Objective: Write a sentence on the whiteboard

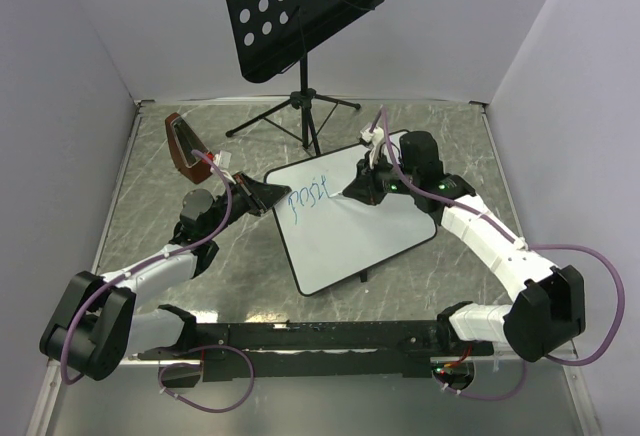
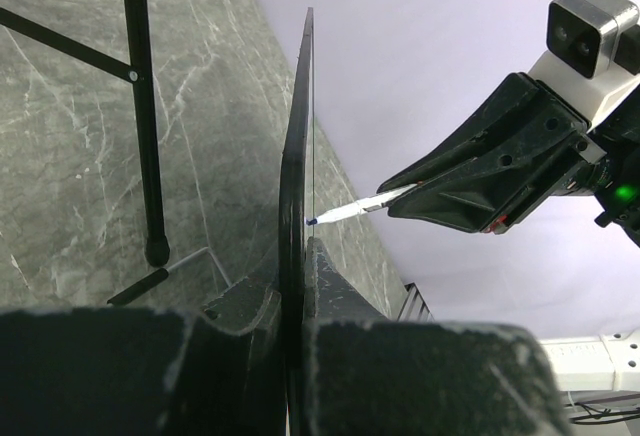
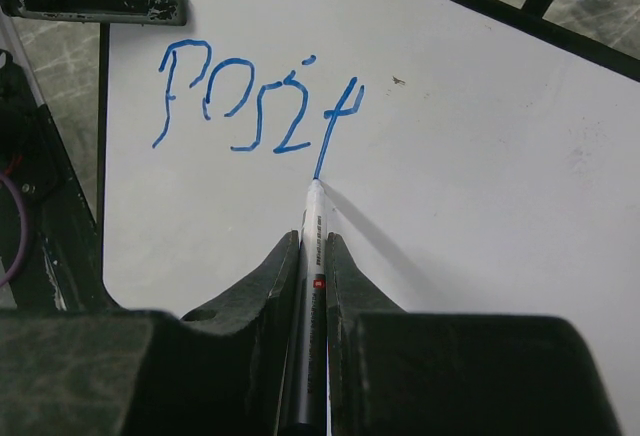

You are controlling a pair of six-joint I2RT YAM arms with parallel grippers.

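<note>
- Top external view: the large flat white rectangular whiteboard [image 1: 350,246] with a thin black rim sits skewed at mid-frame on the grey marbled table [image 1: 140,216]. Walls close the table in at the left, top and right.
- Bare table lies left of and below the board. The black perforated music stand [image 1: 290,11] plants its tripod feet just above the board's upper edge.
- The left gripper [image 1: 268,196] is clenched on the board's left rim; the left wrist view shows its fingers [image 2: 330,286] pinching that rim edge-on.
- The right gripper [image 3: 312,241] is clamped around a slim white marker pen [image 3: 314,206], whose tip touches the board at the foot of the last stroke.
- The thin blue handwritten sentence [image 3: 255,106] reads "posit" so far, in the board's upper left, with blank white right of and below it.
- The right arm covers the board's upper right corner from above. The left wrist view hides the writing. A red-brown object [image 1: 182,146] at upper left is hard to identify.
</note>
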